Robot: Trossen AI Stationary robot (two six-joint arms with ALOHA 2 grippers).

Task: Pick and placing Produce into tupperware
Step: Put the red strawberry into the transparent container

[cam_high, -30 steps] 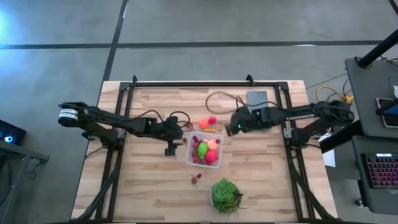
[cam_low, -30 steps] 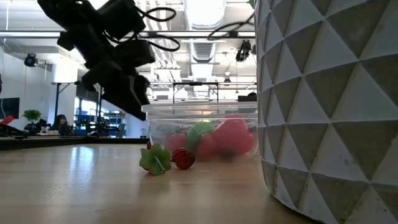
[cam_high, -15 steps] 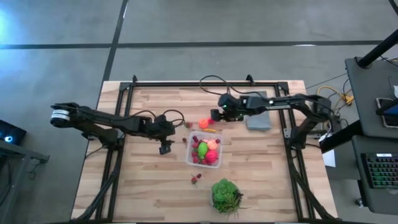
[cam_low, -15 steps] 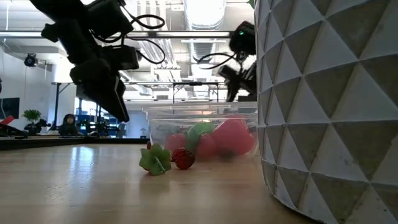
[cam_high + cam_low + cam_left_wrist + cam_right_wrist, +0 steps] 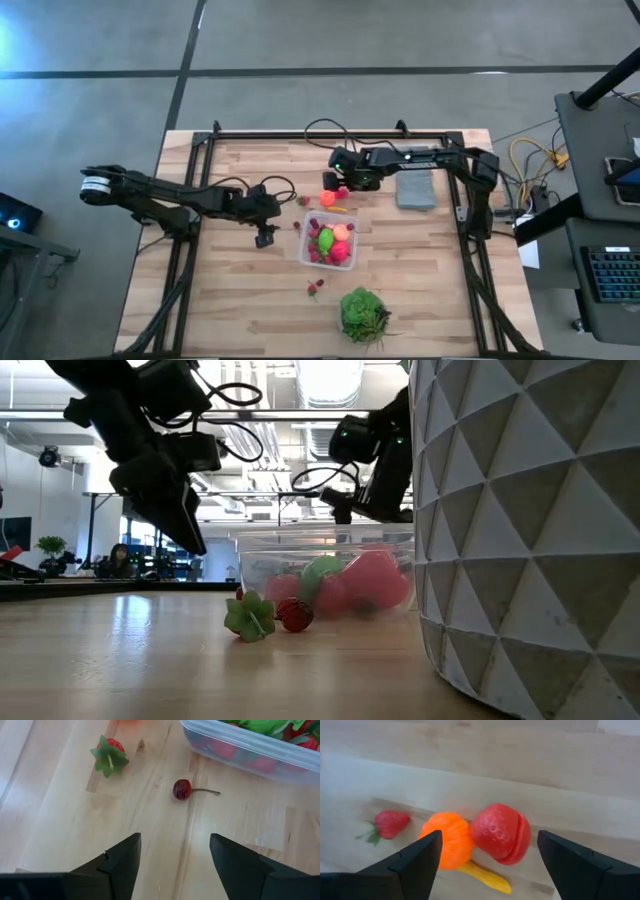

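The clear tupperware point(image 5: 330, 243) sits mid-table and holds pink, red and lime-green produce. Just beyond its far side lie a red fruit point(image 5: 500, 833), an orange piece point(image 5: 448, 845), a yellow piece point(image 5: 485, 875) and a strawberry point(image 5: 390, 823). My right gripper point(image 5: 338, 186) hangs open above these, with the red and orange pieces showing between its fingers point(image 5: 490, 837). My left gripper point(image 5: 265, 238) is open left of the tupperware, above bare wood point(image 5: 175, 840). A cherry point(image 5: 182, 789) and a green-capped strawberry point(image 5: 110, 757) lie ahead of it.
A green plant point(image 5: 363, 313) in a white faceted pot point(image 5: 530, 530) stands near the table's near edge. Small berries point(image 5: 315, 288) lie between pot and tupperware. A flat grey slab point(image 5: 416, 190) lies right of the right gripper. Black frame rails point(image 5: 330, 135) border the table.
My right gripper has swung from beside the grey slab toward the table's left and far side, ending over the loose red and orange pieces. My left gripper has drawn back a little toward the left, away from the tupperware. The produce has not moved.
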